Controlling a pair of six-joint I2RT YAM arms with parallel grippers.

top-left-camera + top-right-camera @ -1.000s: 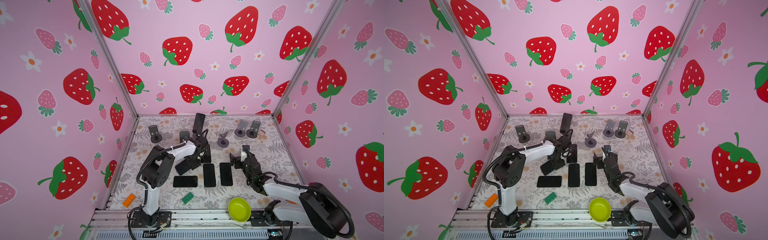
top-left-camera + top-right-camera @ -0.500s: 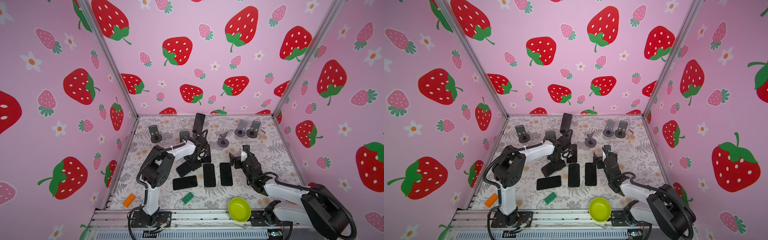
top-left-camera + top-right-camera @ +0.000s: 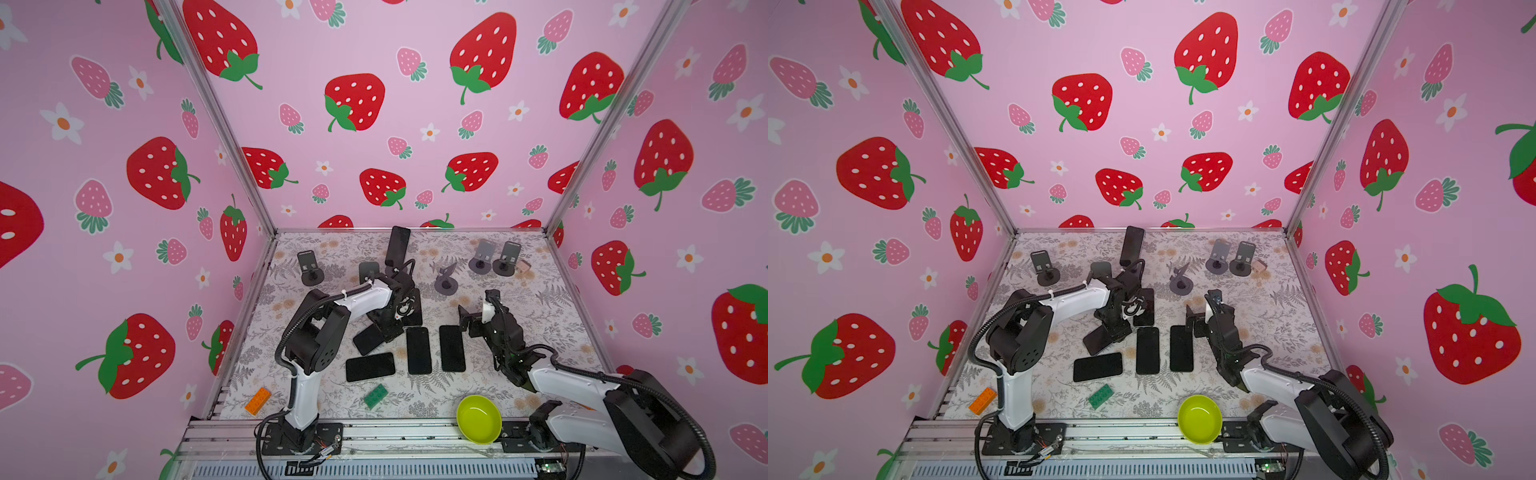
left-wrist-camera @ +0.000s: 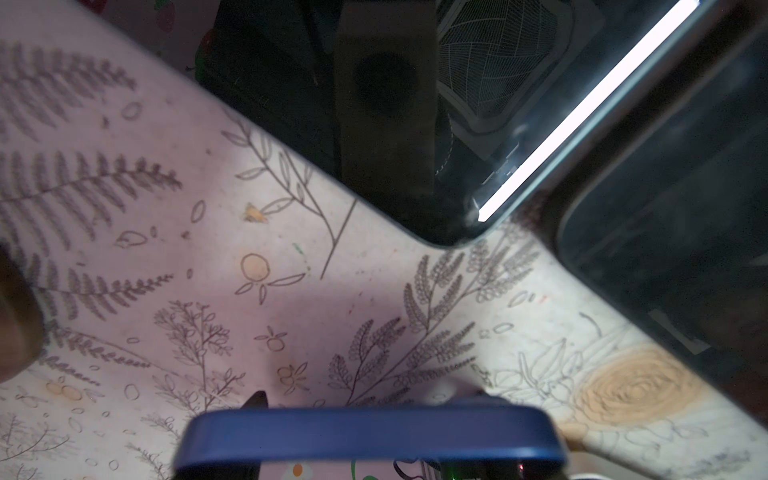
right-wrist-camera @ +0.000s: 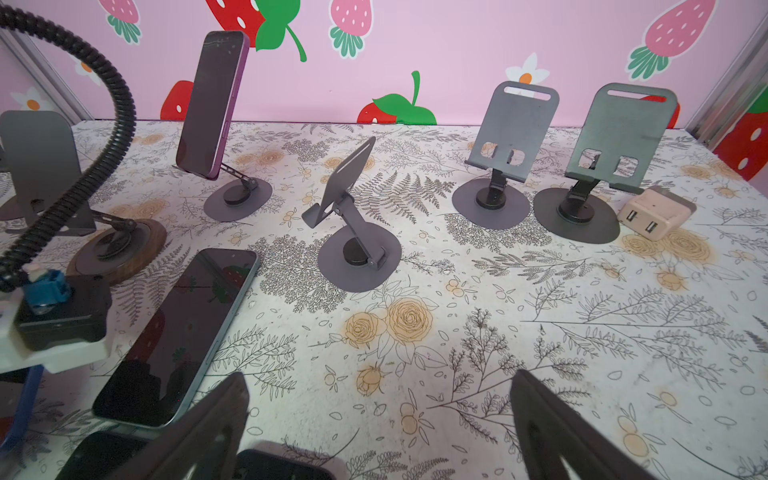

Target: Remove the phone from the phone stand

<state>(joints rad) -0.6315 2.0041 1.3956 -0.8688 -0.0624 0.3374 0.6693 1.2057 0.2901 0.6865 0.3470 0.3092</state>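
The desk (image 3: 540,316) is wearing a pale cover printed with ferns and flowers. A dark phone (image 3: 370,367) is lying flat and crosswise near the middle, with a second phone (image 3: 418,350) and a third phone (image 3: 452,348) lying lengthwise beside it. Along the back, a lone stand (image 3: 309,268), a middle stand (image 3: 446,279) and paired stands (image 3: 482,259) are standing, a beige charger (image 3: 523,266) lying just beside the pair. A green brick (image 3: 376,397), an orange brick (image 3: 257,401) and a lime bowl (image 3: 478,419) are sitting near the front edge.

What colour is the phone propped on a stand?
The phone has a purple casing, clearest in the right wrist view.
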